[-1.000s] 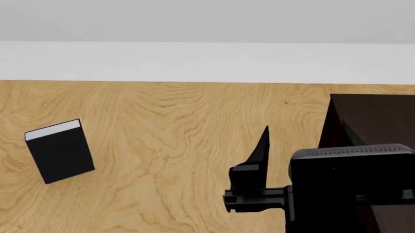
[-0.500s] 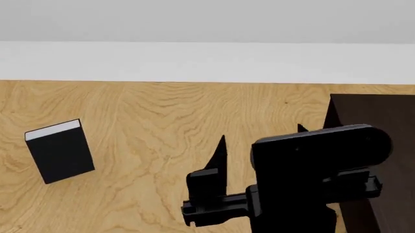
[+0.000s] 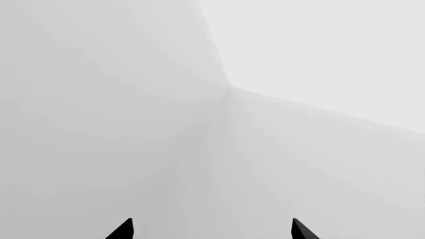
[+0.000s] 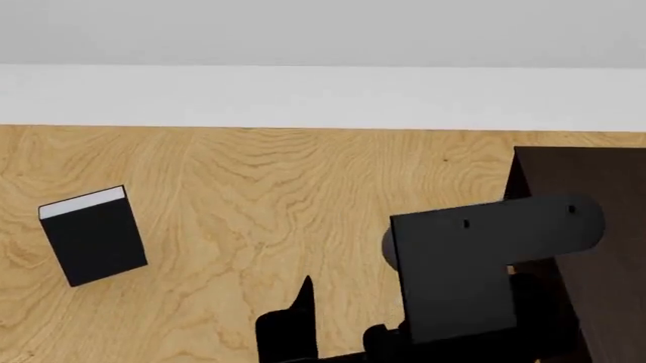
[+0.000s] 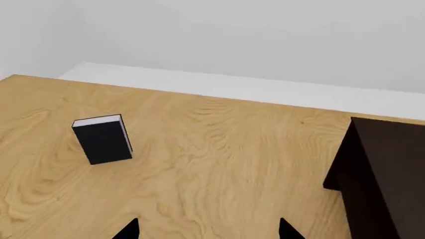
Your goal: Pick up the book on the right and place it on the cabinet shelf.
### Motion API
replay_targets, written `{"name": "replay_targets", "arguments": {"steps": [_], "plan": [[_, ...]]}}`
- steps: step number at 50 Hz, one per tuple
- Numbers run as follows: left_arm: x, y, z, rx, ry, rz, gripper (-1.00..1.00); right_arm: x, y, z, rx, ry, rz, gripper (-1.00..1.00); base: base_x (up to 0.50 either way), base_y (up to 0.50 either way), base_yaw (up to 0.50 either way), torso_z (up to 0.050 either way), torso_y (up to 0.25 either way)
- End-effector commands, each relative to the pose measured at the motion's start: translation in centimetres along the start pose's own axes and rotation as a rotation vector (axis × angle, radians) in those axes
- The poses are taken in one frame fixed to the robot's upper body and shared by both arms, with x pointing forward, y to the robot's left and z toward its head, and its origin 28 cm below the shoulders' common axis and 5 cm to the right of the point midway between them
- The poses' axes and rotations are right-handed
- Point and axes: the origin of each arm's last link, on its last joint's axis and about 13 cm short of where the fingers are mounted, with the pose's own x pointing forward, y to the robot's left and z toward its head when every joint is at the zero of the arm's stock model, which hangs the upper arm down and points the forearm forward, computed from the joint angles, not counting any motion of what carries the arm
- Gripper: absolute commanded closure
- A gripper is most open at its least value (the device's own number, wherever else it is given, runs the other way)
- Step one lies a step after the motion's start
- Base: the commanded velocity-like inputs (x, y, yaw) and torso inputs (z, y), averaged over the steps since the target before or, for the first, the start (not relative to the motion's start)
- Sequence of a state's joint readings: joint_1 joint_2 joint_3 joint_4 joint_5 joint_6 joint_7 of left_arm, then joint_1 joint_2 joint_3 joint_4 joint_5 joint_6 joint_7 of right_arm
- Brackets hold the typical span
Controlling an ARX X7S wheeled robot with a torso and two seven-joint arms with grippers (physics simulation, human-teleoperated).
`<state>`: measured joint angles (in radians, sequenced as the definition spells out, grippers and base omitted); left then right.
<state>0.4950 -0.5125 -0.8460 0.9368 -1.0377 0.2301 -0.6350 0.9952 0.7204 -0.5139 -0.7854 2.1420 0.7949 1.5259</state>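
Right pincer gapes, empty; black book unlabelled.

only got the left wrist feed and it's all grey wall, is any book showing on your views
observer: Yes, one black-covered book sits on the wood surface, at the head view's left.
operator: and the light grey one
observer: Not visible in any view.
operator: where's the cabinet
observer: The dark cabinet is at the head view's right edge.
operator: right gripper holding anything
observer: No, the right gripper is open and empty above the wood.
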Motion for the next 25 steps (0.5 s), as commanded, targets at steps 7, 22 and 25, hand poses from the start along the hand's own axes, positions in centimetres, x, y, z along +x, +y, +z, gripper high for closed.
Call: {"name": "replay_targets", "arguments": {"steps": [7, 22, 25], "plan": [[0.03, -0.05, -0.01, 0.0, 0.002, -0.006, -1.0, -1.44, 0.49, 0.47, 0.088, 0.185, 0.036, -1.0, 0.0, 0.0, 0.0, 0.0, 0.0], [0.03, -0.19, 0.09, 0.006, 0.005, -0.011, -1.0, -1.76, 0.68, 0.6, 0.173, 0.295, 0.079, -1.0, 0.0, 0.0, 0.0, 0.0, 0.0], [-0.06, -0.48, 0.4, 0.006, 0.004, -0.01, -1.0, -1.66, 0.64, 0.58, 0.201, 0.323, 0.085, -1.0, 0.0, 0.0, 0.0, 0.0, 0.0]]}}
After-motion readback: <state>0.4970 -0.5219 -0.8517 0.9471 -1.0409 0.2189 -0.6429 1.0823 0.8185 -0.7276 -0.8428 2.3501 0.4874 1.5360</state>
